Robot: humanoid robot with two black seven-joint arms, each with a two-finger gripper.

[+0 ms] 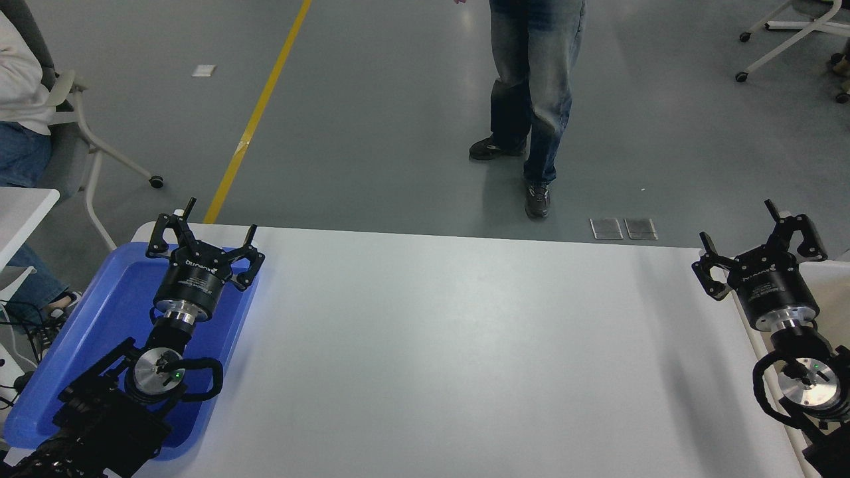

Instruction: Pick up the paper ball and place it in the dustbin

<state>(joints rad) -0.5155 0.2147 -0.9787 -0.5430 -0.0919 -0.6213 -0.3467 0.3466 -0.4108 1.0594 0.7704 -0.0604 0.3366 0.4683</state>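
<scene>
The paper ball is out of view; nothing lies on the white table [451, 345]. My right gripper [747, 229] hangs open and holds nothing, over the table's far right corner. Behind that arm, at the right edge, part of the dustbin's white rim [838, 269] and beige inside shows. My left gripper [211, 226] is parked open above the blue tray [113, 312] at the table's left end, with nothing between its fingers.
A person in jeans [531, 99] stands on the grey floor beyond the table's far edge. At the far left a seated person [16, 99] occupies a wheeled chair beside another white table [20, 206]. A second chair base [790, 33] stands top right.
</scene>
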